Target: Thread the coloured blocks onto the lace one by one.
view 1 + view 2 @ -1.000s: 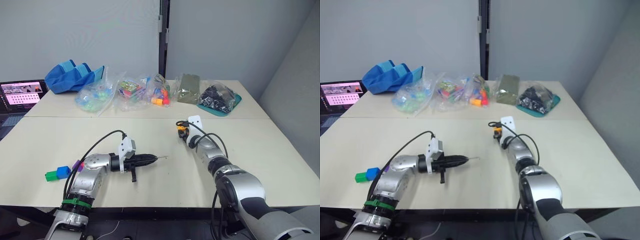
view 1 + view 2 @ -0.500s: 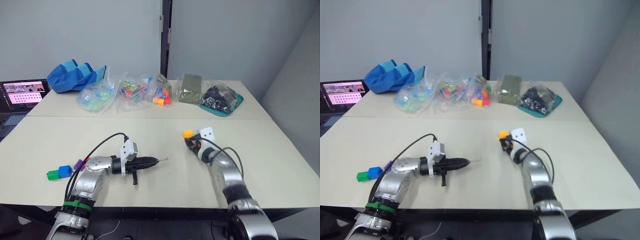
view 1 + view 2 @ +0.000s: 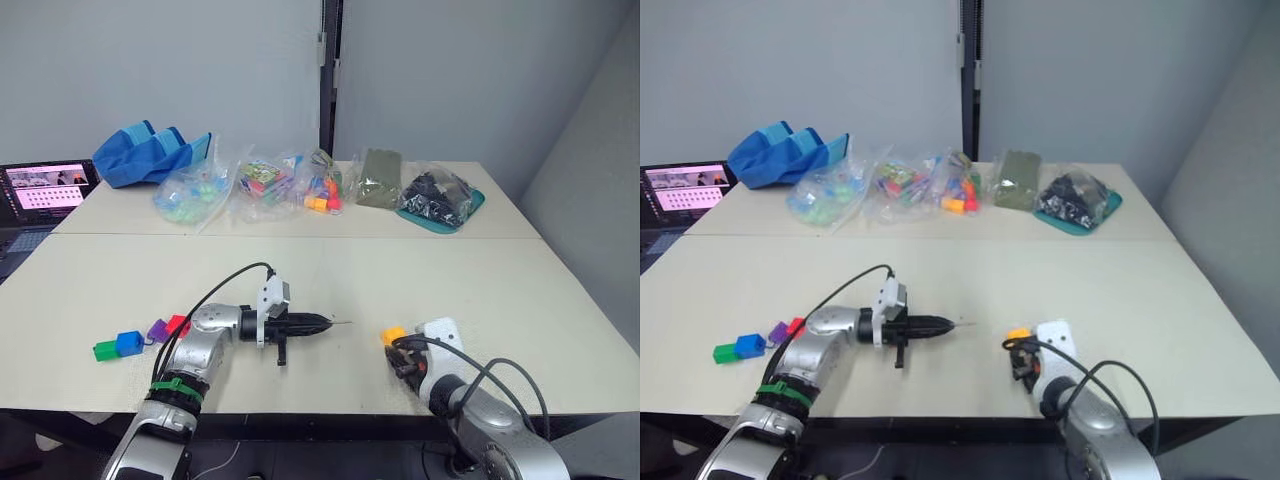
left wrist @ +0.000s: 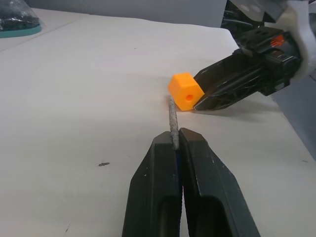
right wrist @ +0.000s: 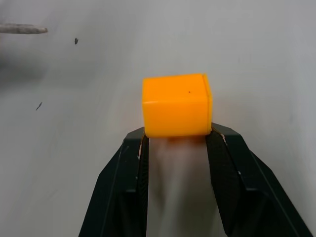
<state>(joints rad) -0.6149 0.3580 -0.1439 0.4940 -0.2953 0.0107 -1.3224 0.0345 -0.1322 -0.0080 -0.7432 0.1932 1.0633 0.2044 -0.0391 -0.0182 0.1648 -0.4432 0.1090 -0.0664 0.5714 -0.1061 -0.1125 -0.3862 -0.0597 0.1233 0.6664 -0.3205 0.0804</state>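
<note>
Pinching orange block [image 5: 176, 104] | right gripper [image 5: 176, 140] | lace tip [image 4: 172, 118] nearby

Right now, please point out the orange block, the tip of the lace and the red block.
orange block [image 4: 185, 91]: left wrist view, on its holed face.
lace tip [image 4: 172, 121]: left wrist view, mid-shaft.
red block [image 3: 178, 325]: left eye view, top face.

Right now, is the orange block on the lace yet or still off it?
Off. The right gripper holds the orange block by its sides, and the lace tip, pinched in the left gripper, stops short of the block's hole.
</note>
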